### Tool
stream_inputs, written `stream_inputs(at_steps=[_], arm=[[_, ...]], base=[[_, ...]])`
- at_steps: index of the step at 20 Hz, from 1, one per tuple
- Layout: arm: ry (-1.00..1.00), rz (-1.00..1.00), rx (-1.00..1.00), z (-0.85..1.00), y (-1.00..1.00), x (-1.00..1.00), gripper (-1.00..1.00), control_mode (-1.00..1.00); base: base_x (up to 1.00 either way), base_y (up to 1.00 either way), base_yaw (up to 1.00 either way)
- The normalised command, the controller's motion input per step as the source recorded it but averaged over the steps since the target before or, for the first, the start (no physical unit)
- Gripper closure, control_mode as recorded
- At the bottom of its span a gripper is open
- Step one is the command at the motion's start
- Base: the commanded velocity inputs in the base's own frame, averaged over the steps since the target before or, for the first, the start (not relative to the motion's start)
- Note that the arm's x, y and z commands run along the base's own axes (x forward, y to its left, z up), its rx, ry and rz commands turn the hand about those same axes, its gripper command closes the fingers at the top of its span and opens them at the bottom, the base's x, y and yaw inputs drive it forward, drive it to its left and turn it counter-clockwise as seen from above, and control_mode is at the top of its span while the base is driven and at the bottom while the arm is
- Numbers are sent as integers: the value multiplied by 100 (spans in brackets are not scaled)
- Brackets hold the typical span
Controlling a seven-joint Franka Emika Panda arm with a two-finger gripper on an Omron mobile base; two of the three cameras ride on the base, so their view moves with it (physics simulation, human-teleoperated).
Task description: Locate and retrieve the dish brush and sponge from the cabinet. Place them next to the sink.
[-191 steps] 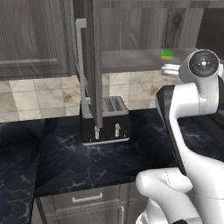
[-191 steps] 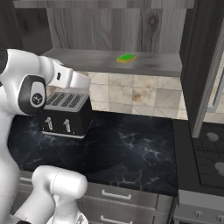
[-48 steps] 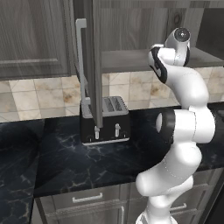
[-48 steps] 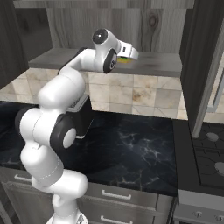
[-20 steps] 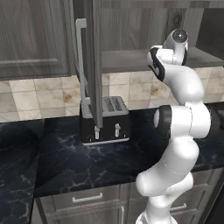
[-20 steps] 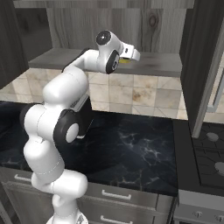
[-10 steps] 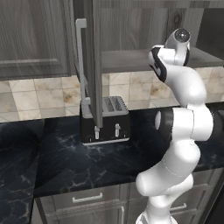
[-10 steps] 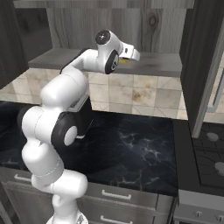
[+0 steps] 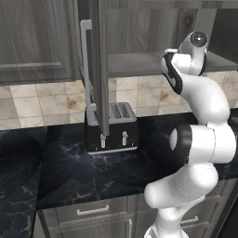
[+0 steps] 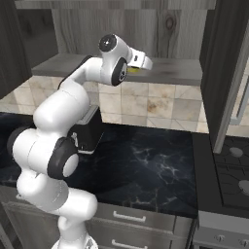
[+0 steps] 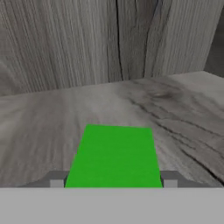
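The green sponge [image 11: 113, 157] lies flat on the wood-grain shelf of the open cabinet [image 10: 175, 73]. My gripper [image 11: 113, 180] reaches into the shelf at its level, and its two grey fingertips [image 11: 57, 179] press against the sponge's left and right edges. From the right base view, a sliver of the sponge's yellow layer [image 10: 132, 69] peeks out beside my hand [image 10: 142, 62]. The cabinet door [image 9: 98, 69] with its long silver bar handle [image 9: 85, 60] stands swung open to the left. The dish brush and the sink are out of view.
A black toaster [image 9: 111, 128] sits on the dark marble counter [image 10: 146, 165] below the shelf. A stove [image 10: 233, 165] stands at the right end. Another open cabinet door [image 10: 226, 68] hangs at the right.
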Motion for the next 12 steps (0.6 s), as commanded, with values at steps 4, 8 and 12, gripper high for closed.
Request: stream_inputs(at_steps=[4,8,12], arm=[[-2,-1,1,24,37,-26,100,-100],[-2,0,2,21,28,-38,100,-100],[-3,0,0,8,24,-62,100,-100]], base=[[0,0,0],[0,0,0],[0,0,0]])
